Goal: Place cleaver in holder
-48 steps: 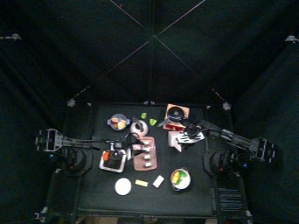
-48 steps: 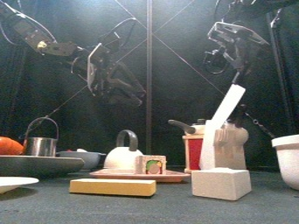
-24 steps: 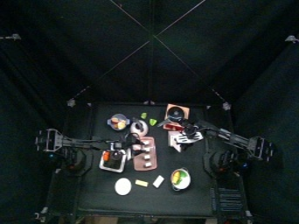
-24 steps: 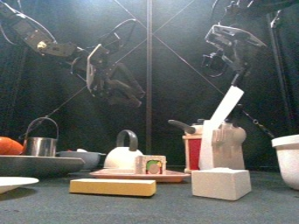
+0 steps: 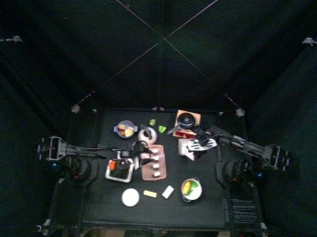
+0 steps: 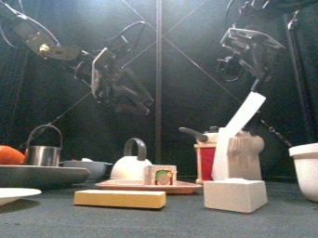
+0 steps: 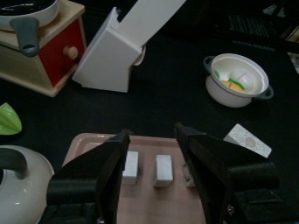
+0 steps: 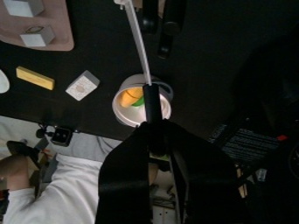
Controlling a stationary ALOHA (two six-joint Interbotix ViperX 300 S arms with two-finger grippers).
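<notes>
The cleaver [image 6: 248, 113] stands slanted, its pale blade running down into the white holder [image 6: 239, 156]. My right gripper [image 6: 250, 72] hangs above the holder and is shut on the cleaver's upper end; the dark handle is hard to make out. In the right wrist view the blade [image 8: 138, 52] shows edge-on, running away from my shut right gripper [image 8: 152, 131]. In the left wrist view the holder [image 7: 107, 57] is plain white, with the blade [image 7: 158, 17] rising from it. My left gripper [image 7: 158, 150] is open and empty over the pinkish board, short of the holder.
The pinkish board [image 7: 87, 144] carries small white pieces. A red-and-wood box [image 7: 47, 48] stands beside the holder, with a white bowl [image 7: 237, 77] of food nearby. A yellow block [image 6: 118, 198], a white block [image 6: 236, 195] and a white plate stand at the front.
The right gripper and the cleaver's top have shifted slightly right in the front view, and the blade leans a little more. The left arm has barely moved.
</notes>
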